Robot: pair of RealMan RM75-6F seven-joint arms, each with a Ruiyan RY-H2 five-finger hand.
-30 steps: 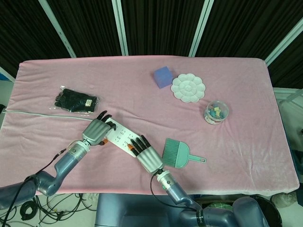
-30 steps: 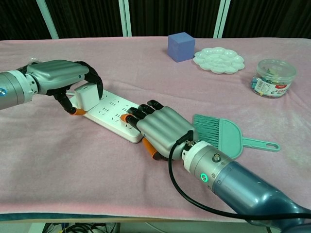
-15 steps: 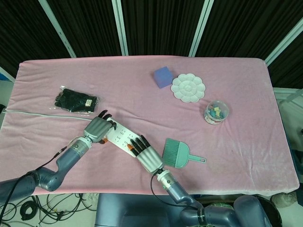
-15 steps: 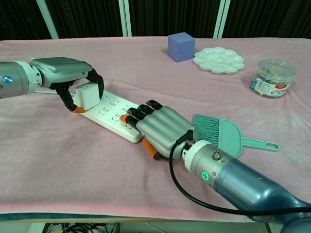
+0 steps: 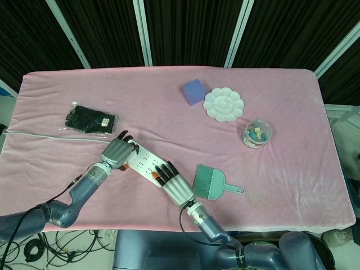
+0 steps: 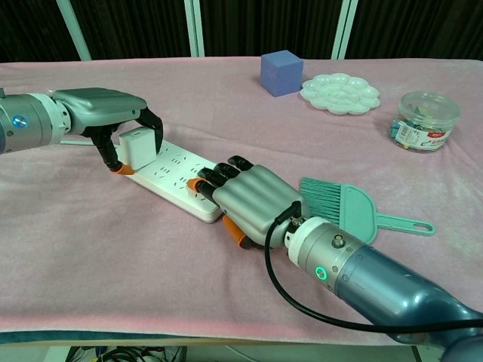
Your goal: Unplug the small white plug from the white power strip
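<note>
Plug (image 6: 136,146) sits in the far-left end of the power strip (image 6: 175,178), your left hand (image 6: 106,113) clamped around it. Your right hand (image 6: 253,202) presses flat on the strip's near end, fingers together.

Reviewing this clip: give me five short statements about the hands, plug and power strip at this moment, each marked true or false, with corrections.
1. The left hand grips the small white plug. True.
2. The right hand presses on the white power strip. True.
3. The plug lies on the cloth away from the strip. False: it is at the strip's far end, in the hand.
4. The right hand holds the green brush. False: the brush lies beside it.
5. The blue cube sits on the strip. False: it stands near the white palette.
</note>
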